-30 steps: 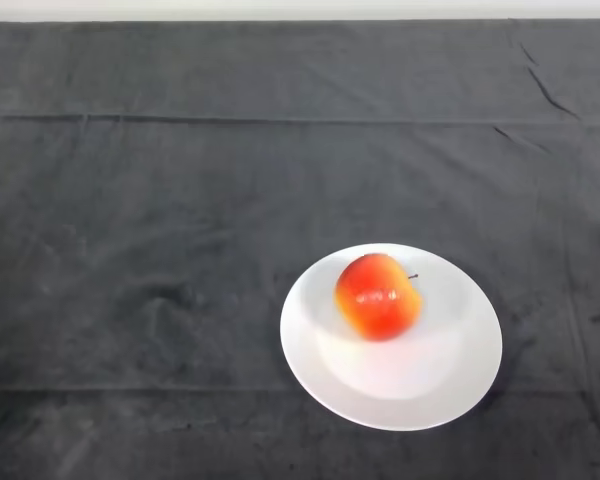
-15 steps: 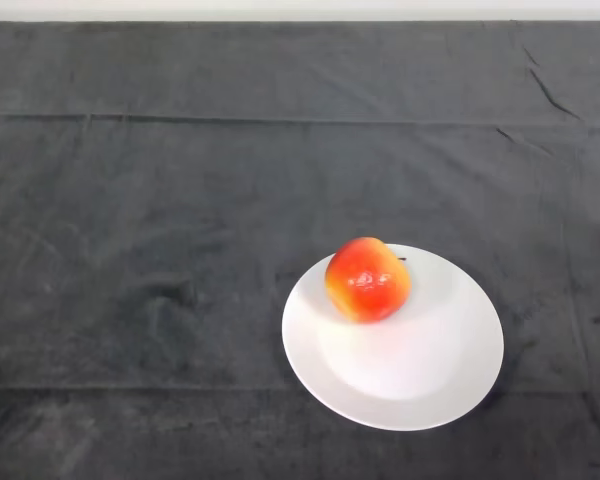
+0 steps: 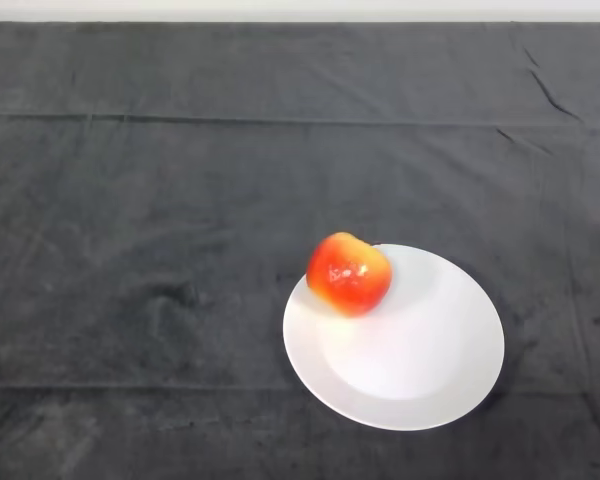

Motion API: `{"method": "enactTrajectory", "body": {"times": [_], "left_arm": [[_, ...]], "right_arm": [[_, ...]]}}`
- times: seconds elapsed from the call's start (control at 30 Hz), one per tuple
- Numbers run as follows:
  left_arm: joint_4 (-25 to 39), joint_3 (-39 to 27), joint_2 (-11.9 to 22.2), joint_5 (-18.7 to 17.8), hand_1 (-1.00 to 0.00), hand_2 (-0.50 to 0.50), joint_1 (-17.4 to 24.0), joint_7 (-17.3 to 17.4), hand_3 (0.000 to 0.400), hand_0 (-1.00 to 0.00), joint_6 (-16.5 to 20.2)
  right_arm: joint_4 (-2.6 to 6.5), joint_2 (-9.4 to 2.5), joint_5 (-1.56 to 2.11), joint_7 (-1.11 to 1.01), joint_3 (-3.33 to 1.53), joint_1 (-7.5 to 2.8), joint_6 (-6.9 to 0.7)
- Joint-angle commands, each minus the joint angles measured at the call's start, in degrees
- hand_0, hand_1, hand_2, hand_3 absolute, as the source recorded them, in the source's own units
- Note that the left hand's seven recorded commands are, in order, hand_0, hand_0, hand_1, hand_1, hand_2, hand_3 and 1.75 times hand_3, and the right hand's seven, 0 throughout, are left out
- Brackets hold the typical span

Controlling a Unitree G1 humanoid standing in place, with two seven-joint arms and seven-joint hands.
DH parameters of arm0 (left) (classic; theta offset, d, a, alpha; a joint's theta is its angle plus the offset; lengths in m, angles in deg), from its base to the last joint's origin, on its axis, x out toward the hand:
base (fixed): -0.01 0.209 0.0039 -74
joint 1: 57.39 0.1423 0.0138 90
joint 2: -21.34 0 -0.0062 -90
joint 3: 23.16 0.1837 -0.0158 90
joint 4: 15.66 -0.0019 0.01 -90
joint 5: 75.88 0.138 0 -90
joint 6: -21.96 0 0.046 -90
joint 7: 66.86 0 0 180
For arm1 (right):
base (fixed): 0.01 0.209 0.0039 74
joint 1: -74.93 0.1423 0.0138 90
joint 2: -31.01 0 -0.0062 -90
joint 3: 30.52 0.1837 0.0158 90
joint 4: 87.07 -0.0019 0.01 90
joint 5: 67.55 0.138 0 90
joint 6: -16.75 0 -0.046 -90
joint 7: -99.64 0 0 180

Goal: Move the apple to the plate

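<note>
A red and yellow apple (image 3: 348, 273) lies on the far left rim of a white round plate (image 3: 420, 370), partly overhanging the rim towards the cloth. The plate sits on the dark cloth, right of centre and near the front of the table. A dark tip of the right gripper shows at the right edge.
The dark cloth (image 3: 160, 220) covers the whole table, with creases at the far right. A pale strip runs along the table's far edge at the top of the view.
The apple has rolled up and to the left across the plate, from near its middle to its far left rim. The plate has stayed in place.
</note>
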Motion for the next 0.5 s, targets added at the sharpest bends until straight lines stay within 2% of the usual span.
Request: {"method": "enactTrajectory", "body": {"times": [0.03, 0.5], "left_arm": [[0.08, -2.79, -1.57, 0.89, 0.00, 0.00, -0.85, -1.23, 0.000, 0.00, -1.25], [-0.67, -3.29, -2.55, 2.11, 0.00, 0.00, -1.73, -0.65, 0.000, 0.00, -1.54]], "right_arm": [[0.14, 2.45, 0.01, 0.19, 0.96, 1.55, -0.71], [0.16, 2.45, 0.01, 0.17, 0.95, 1.56, -0.71]]}}
